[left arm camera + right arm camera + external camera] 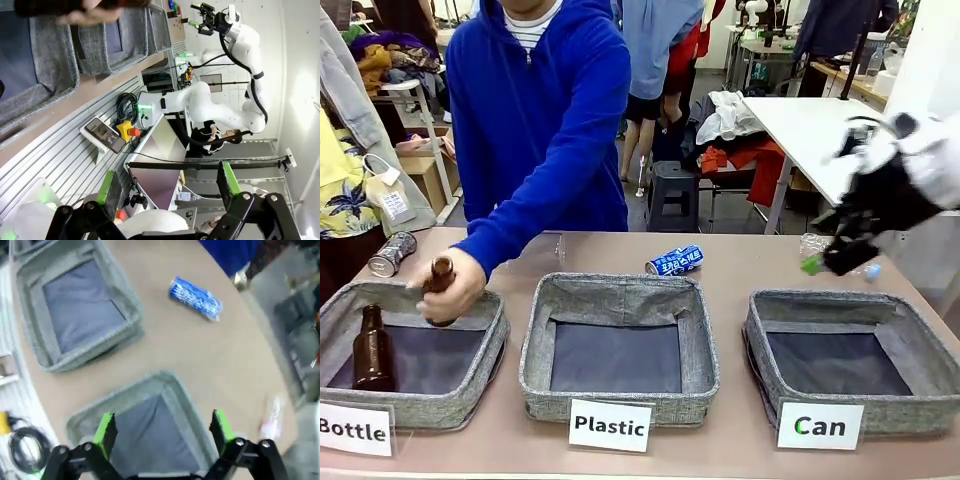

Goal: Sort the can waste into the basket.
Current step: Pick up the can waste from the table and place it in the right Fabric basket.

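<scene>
A blue can point(674, 261) with white lettering lies on its side behind the middle basket; it also lies ahead on the table in the right wrist view point(195, 297). At the table's far left, a silver can point(392, 254) lies beside the person's arm. The grey "Can" basket point(820, 300) stands at the right with nothing in it. My right gripper point(825, 262) hovers above that basket's far edge point(150, 382), open point(163, 432) and holding nothing. My left gripper point(168, 184) is open and holds nothing, off the table's side.
The person's hand point(455, 290) holds a brown bottle point(441, 275) over the "Bottle" basket point(450, 400), where another brown bottle point(372, 348) lies. The "Plastic" basket point(620, 290) stands in the middle. A clear plastic bottle point(813, 242) lies behind my right gripper.
</scene>
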Motion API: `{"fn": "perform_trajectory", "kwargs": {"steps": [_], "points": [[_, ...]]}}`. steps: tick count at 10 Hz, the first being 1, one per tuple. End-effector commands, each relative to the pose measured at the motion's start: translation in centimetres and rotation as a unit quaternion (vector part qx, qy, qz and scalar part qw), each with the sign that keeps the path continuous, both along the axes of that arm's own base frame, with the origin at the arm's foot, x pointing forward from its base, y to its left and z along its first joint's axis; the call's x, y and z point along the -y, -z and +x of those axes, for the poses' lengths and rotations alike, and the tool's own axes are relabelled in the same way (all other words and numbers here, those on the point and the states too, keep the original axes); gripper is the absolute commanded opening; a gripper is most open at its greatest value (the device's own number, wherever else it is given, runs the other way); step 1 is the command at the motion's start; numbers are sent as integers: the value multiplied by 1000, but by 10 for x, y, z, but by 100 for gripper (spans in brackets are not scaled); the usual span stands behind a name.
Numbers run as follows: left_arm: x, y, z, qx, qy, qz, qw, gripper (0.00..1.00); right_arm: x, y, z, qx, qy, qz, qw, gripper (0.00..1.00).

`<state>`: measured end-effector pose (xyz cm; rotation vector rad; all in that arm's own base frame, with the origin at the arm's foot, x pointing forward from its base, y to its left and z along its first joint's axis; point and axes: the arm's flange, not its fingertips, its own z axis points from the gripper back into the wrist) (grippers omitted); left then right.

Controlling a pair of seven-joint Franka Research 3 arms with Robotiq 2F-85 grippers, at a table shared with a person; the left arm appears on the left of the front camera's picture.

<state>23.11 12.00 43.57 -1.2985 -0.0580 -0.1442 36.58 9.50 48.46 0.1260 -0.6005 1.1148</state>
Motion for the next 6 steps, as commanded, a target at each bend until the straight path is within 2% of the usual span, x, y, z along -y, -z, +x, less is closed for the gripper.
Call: {"fn": "perform_trajectory", "kwargs": {"steps": [1,2,3,4,5,6], "points": [[0,0,0,0,0,0,1000,100,-14,17,26,73,-56,-44,995,100],[-38,-25,-10,24,-43,-23,999,100,-37,19,45,90,-105,-69,988,100],[-69,-45,-20,26,-58,-54,997,100,-60,21,66,113,-165,-103,975,100],[-90,-57,-30,15,-58,-95,994,100,-80,21,90,149,-217,-130,956,100],[-98,-62,-41,-8,-38,-126,991,100,-93,19,109,170,-248,-167,939,100],[-101,-62,-48,-45,-5,-148,988,100,-107,19,130,189,-304,-184,915,100]]}}
